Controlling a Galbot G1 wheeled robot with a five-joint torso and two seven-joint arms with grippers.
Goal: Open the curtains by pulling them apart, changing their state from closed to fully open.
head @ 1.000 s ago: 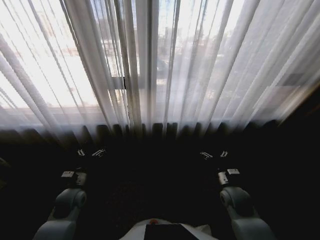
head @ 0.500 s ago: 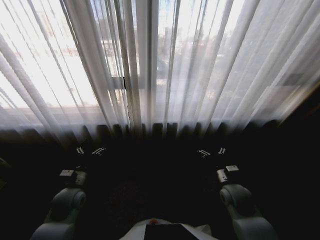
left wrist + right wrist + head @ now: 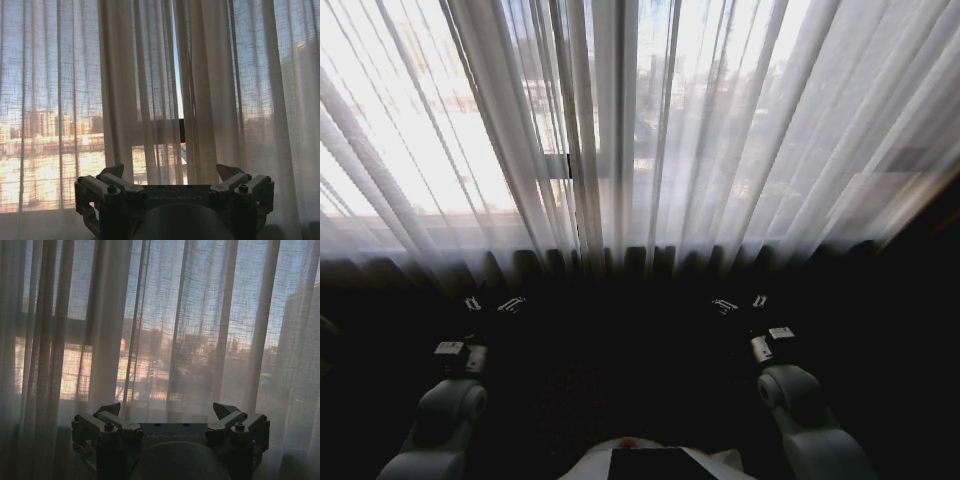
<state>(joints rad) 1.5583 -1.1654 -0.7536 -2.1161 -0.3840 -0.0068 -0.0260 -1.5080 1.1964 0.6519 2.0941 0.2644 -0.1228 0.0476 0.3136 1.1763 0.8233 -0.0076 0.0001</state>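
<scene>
Sheer white pleated curtains [image 3: 650, 130] hang closed across the window ahead, their folds meeting near the middle. My left gripper [image 3: 488, 303] is low on the left, short of the fabric, and my right gripper [image 3: 740, 303] is low on the right. In the left wrist view the left gripper [image 3: 170, 172] is open with nothing between its fingers, facing the curtains [image 3: 150, 90] where a narrow gap of sky shows. In the right wrist view the right gripper [image 3: 167, 410] is also open and empty, facing the curtains [image 3: 175, 330].
A dark window frame bar [image 3: 560, 165] shows behind the fabric near the middle. Below the curtain hem the floor [image 3: 620, 380] is dark. City buildings show through the cloth.
Both arms have crept forward toward the curtains, and the left gripper has also drifted slightly left. The curtains have not moved.
</scene>
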